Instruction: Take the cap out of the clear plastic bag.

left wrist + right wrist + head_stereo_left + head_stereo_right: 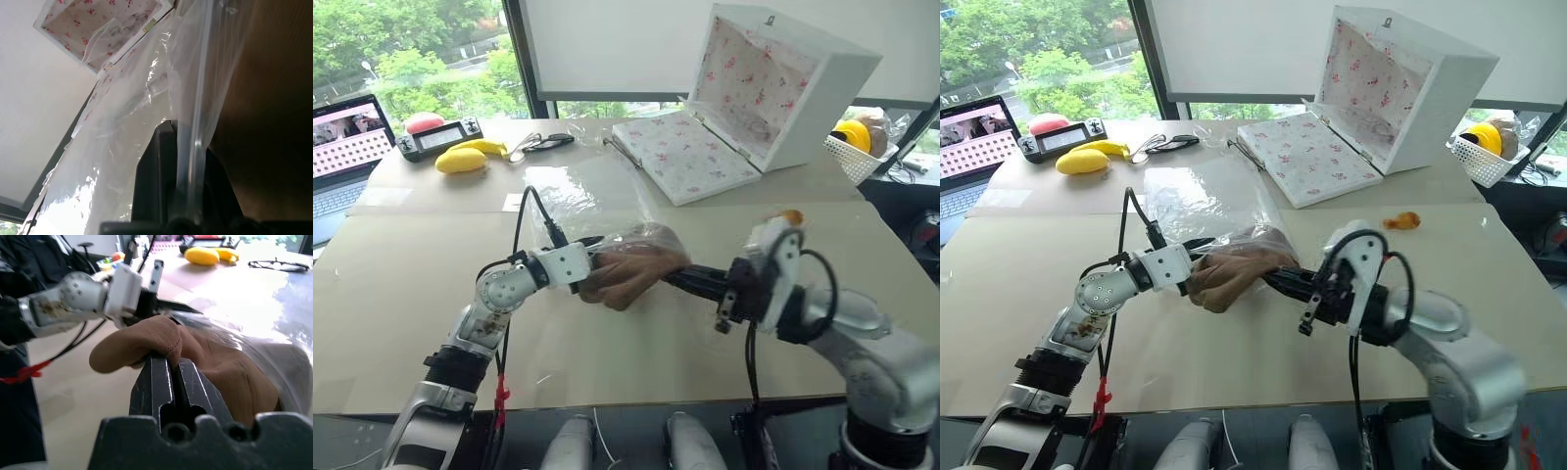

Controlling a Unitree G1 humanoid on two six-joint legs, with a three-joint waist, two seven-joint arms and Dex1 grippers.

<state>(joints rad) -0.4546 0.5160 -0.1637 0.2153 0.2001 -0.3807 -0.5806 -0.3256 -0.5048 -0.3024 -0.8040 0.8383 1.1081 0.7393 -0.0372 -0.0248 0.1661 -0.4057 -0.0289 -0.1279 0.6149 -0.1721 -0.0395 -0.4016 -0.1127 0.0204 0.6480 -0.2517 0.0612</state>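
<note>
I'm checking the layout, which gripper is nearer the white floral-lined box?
Right. The right gripper grips the cap on the side toward the box; the left gripper, pinching the clear plastic bag, sits farther away.

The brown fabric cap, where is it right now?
In the left eye view the soft brown fabric cap hangs above the table's middle, between the left gripper and right gripper, partly inside the clear crinkly plastic bag.
</note>
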